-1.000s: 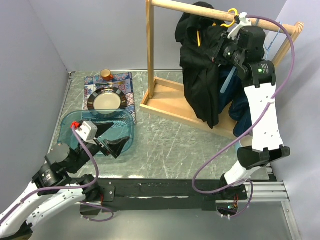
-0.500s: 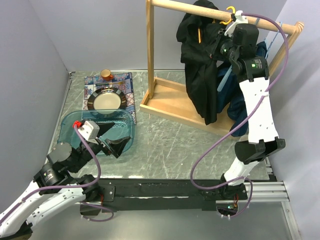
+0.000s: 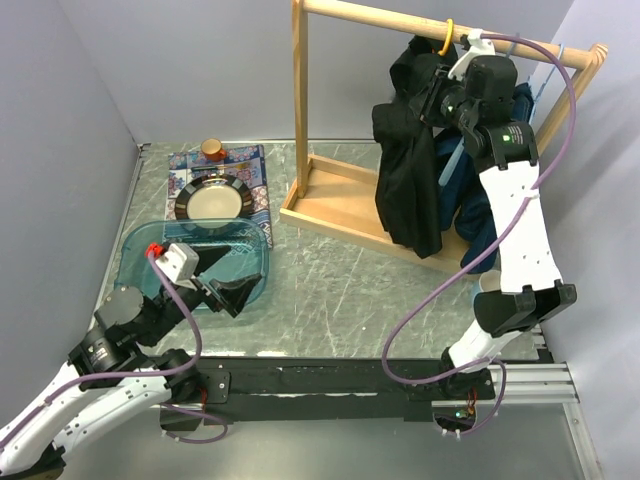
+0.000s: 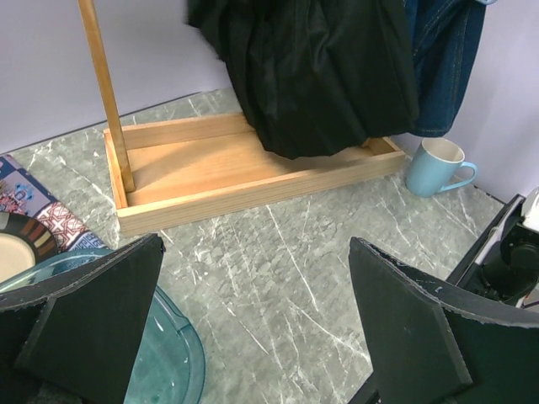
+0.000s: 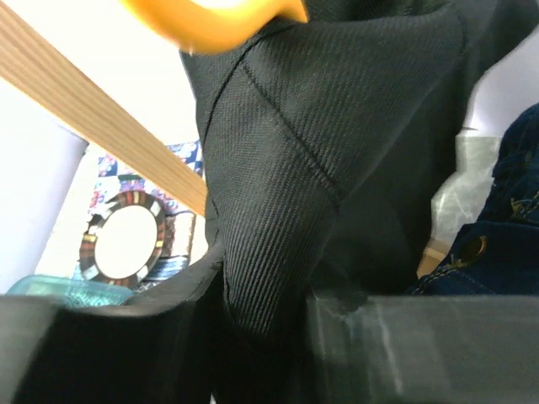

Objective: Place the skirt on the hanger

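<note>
The right claw [image 5: 261, 341] is raised to the top rail [image 3: 370, 14] of the rack [image 3: 300, 110]. Its two fingers [image 5: 421, 349] flank a fold of the black skirt [image 3: 405, 185], which fills the gap between them; whether they pinch the cloth or merely bracket it cannot be told. The skirt hangs below the yellow hanger [image 3: 447, 32] hooked over the rail, and its hem drops to just above the rack's base. Jeans [image 3: 482, 215] hang from the same rail on the skirt's right, behind the right arm. A pale blue mug [image 4: 438, 166] stands on the table [image 3: 340, 300] just off the right end of the rack's base. The left claw [image 4: 253, 290] is well to the left of the rack, high over a teal tray [image 3: 140, 255], with its fingers spread wide and holding nothing. Beyond the tray, left of the rack's post, a plate [image 3: 212, 202] lies on a patterned mat [image 3: 255, 165], with a small cup [image 3: 211, 148] at the mat's far edge.
</note>
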{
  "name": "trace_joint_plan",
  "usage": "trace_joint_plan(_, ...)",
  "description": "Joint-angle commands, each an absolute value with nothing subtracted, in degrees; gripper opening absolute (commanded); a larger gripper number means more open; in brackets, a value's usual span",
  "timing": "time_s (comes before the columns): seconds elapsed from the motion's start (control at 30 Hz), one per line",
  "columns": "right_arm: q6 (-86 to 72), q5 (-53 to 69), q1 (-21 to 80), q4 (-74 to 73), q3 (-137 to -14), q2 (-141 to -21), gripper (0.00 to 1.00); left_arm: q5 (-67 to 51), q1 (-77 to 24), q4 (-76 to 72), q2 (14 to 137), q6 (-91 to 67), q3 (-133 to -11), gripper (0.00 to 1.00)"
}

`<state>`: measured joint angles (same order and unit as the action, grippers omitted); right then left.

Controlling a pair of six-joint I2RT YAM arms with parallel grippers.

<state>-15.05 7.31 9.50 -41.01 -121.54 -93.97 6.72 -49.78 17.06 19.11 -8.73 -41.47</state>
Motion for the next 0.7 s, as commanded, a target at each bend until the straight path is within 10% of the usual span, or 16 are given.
trace_joint_plan(0.0, -10.92, 11.24, 9.14, -37.79, -120.33, -88.43, 0.51, 5.8, -49.48, 15.47, 17.32, -9.23, -41.57, 0.97)
trace_joint_plan(0.4, 3.6, 23.56, 8.97, -37.01, -106.9, -67.78, 1.0, 7.28, -49.57, 17.75, 18.81, -13.09, -44.55, 0.97)
trace_joint_plan(0.67, 3.53, 15.22, 6.24, -37.08, -98.62, -51.16, 1.0, 12.92, -49.48, 24.43, 21.53, -17.31, -55.44, 0.97)
